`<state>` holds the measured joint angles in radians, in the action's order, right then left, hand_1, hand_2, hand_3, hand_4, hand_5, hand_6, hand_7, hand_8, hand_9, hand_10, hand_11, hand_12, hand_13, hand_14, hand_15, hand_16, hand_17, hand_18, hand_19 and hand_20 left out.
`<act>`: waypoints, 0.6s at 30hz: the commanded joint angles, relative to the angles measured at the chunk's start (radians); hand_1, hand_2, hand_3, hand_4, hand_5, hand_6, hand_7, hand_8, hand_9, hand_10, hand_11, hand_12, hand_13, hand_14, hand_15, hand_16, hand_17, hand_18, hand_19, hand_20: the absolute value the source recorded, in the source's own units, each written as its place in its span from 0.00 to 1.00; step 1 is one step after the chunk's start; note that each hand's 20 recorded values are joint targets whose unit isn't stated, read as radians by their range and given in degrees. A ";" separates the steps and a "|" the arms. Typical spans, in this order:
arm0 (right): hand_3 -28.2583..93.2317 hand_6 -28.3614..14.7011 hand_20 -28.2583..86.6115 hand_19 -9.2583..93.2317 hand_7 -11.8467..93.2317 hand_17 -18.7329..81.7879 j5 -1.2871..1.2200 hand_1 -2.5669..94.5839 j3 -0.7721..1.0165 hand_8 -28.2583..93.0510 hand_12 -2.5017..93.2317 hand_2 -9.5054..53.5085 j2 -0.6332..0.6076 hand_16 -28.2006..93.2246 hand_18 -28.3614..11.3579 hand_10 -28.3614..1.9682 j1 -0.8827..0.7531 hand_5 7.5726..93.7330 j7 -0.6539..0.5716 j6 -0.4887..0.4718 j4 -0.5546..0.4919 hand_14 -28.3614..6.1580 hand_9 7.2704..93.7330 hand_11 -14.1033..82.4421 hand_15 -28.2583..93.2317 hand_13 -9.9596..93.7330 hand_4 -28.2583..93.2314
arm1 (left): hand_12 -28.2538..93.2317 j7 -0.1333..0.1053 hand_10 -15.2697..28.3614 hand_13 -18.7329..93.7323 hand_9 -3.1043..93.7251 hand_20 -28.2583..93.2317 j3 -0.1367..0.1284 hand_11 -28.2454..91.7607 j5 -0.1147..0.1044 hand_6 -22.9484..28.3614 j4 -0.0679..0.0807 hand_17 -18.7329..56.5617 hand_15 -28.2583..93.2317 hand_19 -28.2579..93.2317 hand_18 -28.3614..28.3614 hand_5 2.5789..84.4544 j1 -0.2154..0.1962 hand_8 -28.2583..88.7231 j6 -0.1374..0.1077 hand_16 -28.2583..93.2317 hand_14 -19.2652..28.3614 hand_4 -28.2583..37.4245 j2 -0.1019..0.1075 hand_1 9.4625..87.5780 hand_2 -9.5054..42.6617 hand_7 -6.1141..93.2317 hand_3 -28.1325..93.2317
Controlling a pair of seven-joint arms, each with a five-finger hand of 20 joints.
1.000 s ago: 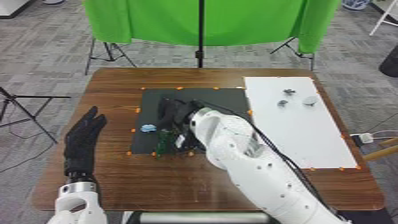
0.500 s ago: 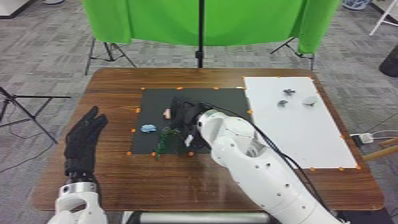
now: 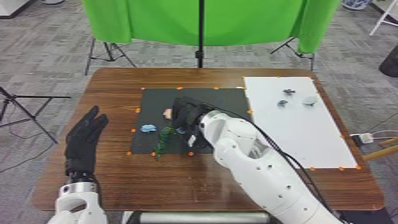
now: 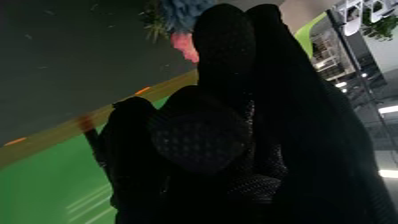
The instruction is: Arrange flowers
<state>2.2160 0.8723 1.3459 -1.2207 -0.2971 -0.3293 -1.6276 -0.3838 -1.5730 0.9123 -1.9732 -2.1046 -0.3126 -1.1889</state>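
Right hand (image 3: 188, 113) shifts right across the dark mat (image 3: 213, 94), uncovering the pink flower (image 3: 167, 114) and more green foliage (image 3: 163, 140). We read this as clearing room to check or adjust the arrangement. This hand is nearly closed; whether it is grasping something, we cannot tell. Blue flower (image 3: 147, 128) lies left of the foliage, on the mat. Left hand (image 3: 84, 136) rests extended and relaxed, empty. Textures: blue petals ruffled, bunched; foliage thin, feathery; mat flat, rectangular; gloves black fabric.

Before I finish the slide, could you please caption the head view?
Right hand over dark mat, near pink flower and blue flower.
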 commanded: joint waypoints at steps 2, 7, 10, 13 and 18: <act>0.55 0.67 0.68 1.00 0.28 0.86 -0.064 0.69 0.117 0.31 0.39 0.00 -0.085 0.53 0.50 0.57 0.022 0.75 0.013 0.160 -0.118 0.80 0.94 0.46 0.70 1.00 0.19 | 0.33 0.010 0.64 0.47 0.47 0.38 0.003 0.36 0.009 0.52 0.009 0.33 0.31 0.25 0.67 0.50 -0.012 0.19 0.018 0.25 0.71 0.13 -0.006 0.18 0.06 0.14 0.80; 0.60 0.67 0.71 1.00 0.28 0.84 0.063 0.62 0.214 0.32 0.31 0.00 -0.218 0.54 0.47 0.54 0.066 0.75 -0.050 0.210 -0.115 0.78 0.91 0.50 0.70 0.98 0.17 | 0.33 0.010 0.64 0.47 0.47 0.38 -0.002 0.36 0.005 0.52 0.005 0.33 0.31 0.25 0.67 0.49 -0.020 0.19 0.013 0.25 0.71 0.13 -0.001 0.18 0.06 0.14 0.80; 0.65 0.67 0.71 1.00 0.27 0.83 0.171 0.55 0.259 0.31 0.30 0.00 -0.268 0.53 0.45 0.52 0.093 0.72 -0.088 0.112 -0.042 0.75 0.89 0.48 0.71 0.96 0.16 | 0.33 0.011 0.64 0.47 0.47 0.38 -0.003 0.36 0.006 0.52 0.003 0.33 0.31 0.25 0.67 0.50 -0.025 0.19 0.014 0.25 0.71 0.13 -0.001 0.18 0.06 0.14 0.80; 0.71 0.69 0.71 1.00 0.27 0.81 0.276 0.45 0.314 0.19 0.29 0.00 -0.268 0.53 0.43 0.48 0.096 0.70 -0.095 0.020 0.042 0.72 0.86 0.42 0.71 0.94 0.15 | 0.33 0.008 0.64 0.47 0.47 0.38 -0.003 0.36 0.006 0.52 0.001 0.33 0.31 0.25 0.67 0.50 -0.026 0.19 0.011 0.25 0.71 0.13 -0.002 0.18 0.06 0.14 0.80; 0.72 0.69 0.70 1.00 0.25 0.81 0.345 0.43 0.382 0.17 0.28 0.00 -0.254 0.52 0.43 0.46 0.068 0.68 -0.092 -0.102 0.106 0.71 0.85 0.39 0.71 0.93 0.15 | 0.33 0.003 0.64 0.47 0.47 0.38 -0.003 0.36 0.008 0.52 0.002 0.33 0.31 0.25 0.67 0.50 -0.023 0.20 0.013 0.25 0.71 0.13 -0.006 0.18 0.06 0.14 0.80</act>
<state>2.5199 1.1660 1.1216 -1.1178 -0.3626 -0.3159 -1.6206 -0.3826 -1.5774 0.9135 -1.9750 -2.1106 -0.3074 -1.1867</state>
